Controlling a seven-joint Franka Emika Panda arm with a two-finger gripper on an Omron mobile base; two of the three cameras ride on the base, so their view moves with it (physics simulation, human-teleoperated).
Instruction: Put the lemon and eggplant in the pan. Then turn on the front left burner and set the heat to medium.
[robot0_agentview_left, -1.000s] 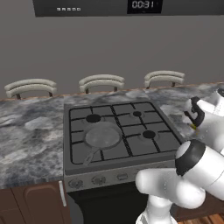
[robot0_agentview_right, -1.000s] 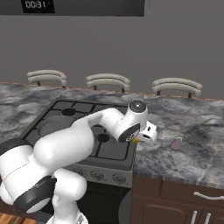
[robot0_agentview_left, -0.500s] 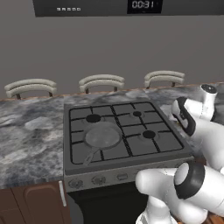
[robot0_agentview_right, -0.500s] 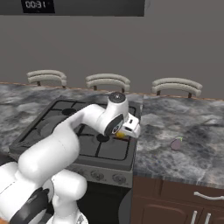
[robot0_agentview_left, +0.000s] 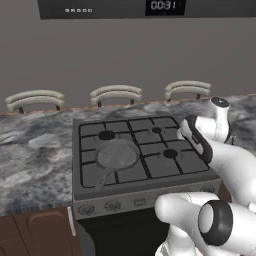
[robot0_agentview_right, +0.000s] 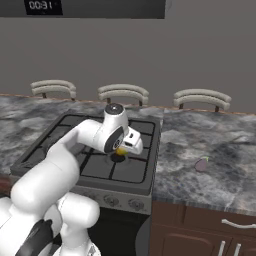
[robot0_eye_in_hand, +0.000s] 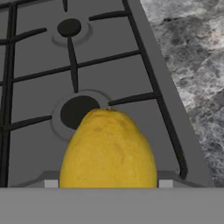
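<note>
lemon (robot0_eye_in_hand: 108, 151): we see it clamped between the gripper (robot0_agentview_right: 125, 148) jaws, carried above the stove's right-hand burners, not yet over the pan
gripper state: closed on the lemon, part-width
lemon handling: we judge it light, firm, round and smooth, so it may roll once let go; held across the middle
eggplant (robot0_agentview_right: 201, 164): lies on the marble counter (robot0_agentview_right: 210, 165) right of the stove, well apart from the arm; likely light, best taken across the belly, not the stem
pan (robot0_agentview_left: 117, 155): sits on the front left burner, bowl bare
stove (robot0_agentview_left: 135, 150): grates and bare dark burners between lemon and pan
obstacles: we see nothing standing in the path
</note>
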